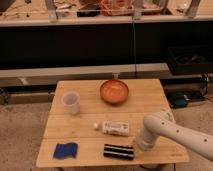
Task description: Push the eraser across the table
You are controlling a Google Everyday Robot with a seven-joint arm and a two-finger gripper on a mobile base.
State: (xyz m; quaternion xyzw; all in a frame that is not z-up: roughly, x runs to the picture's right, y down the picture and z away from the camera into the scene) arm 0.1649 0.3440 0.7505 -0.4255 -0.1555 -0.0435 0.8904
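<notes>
Eraser is lying flat near the front edge of the table, long side running 9-to-3; black with pale lengthwise stripes; sitting on the front plank, roughly mid-width, slightly toward 3 o'clock.

Gripper is sitting just at the eraser's 3 o'clock end, low over the tabletop; white arm is coming in from the 4 o'clock corner of the frame and bending down to it; whether it's touching the eraser I cannot tell; claw state also cannot tell, the wrist housing is covering it.

White bottle is lying on its side at the eraser's 12 o'clock, just beside it but apart, cap pointing to 9 o'clock; its 3 o'clock end is sitting near the arm's wrist.

Blue squarish pad is lying at the eraser's 9 o'clock, well apart, near the front-left corner.

Clear plastic cup is standing upright at 10 o'clock from the eraser, toward the table's left edge.

Orange bowl is sitting at 12 o'clock from the eraser, near the table's far edge, well apart from everything else.

Dark shelving is running along behind the table at 12 o'clock.
</notes>
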